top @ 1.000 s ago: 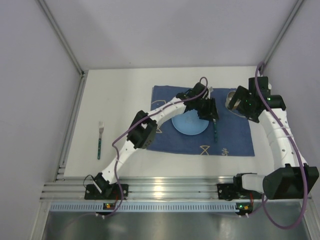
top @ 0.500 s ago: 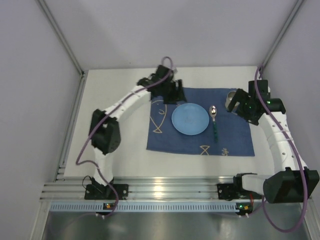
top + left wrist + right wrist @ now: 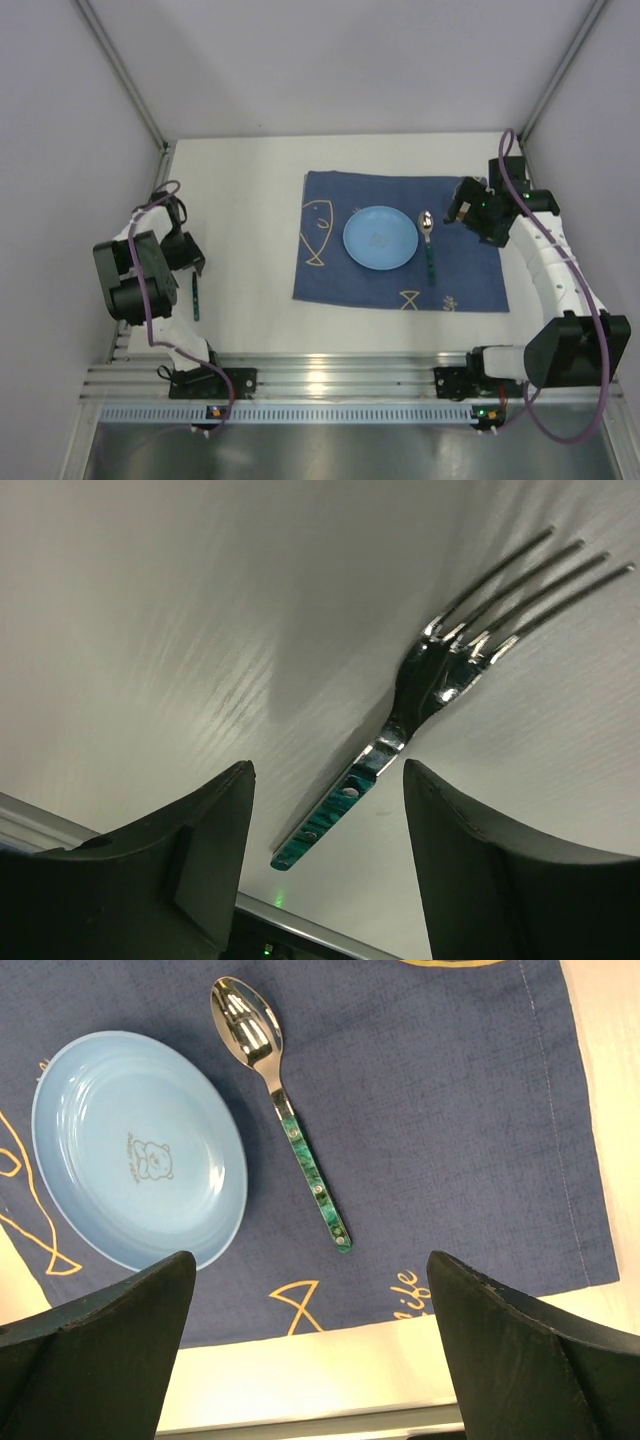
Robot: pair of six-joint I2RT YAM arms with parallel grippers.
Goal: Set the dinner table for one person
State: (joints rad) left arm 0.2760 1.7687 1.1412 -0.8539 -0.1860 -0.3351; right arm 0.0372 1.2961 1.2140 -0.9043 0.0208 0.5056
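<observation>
The white dinner table [image 3: 240,190] carries a dark blue fish-print cloth [image 3: 470,270]. A light blue plate [image 3: 380,237] lies on the cloth, with a green-handled spoon [image 3: 428,245] just to its right. A green-handled fork [image 3: 196,298] lies on the bare table at the far left. My left gripper [image 3: 188,258] hangs open over it. In the left wrist view the fork [image 3: 430,680] runs between the open fingers of the left gripper [image 3: 325,775], untouched. My right gripper [image 3: 464,205] hovers open and empty over the cloth's far right corner. Its wrist view shows the plate [image 3: 140,1150] and spoon [image 3: 285,1110] beyond the right gripper [image 3: 310,1260].
A ribbed aluminium rail [image 3: 320,380] runs along the near edge by the arm bases. A side rail [image 3: 140,260] and grey walls close in the left, back and right. The folded left arm [image 3: 125,275] sits at the left edge.
My left arm let go of the spoon beside the plate and swung across the back to the far left, above the fork. My right gripper shifted slightly left.
</observation>
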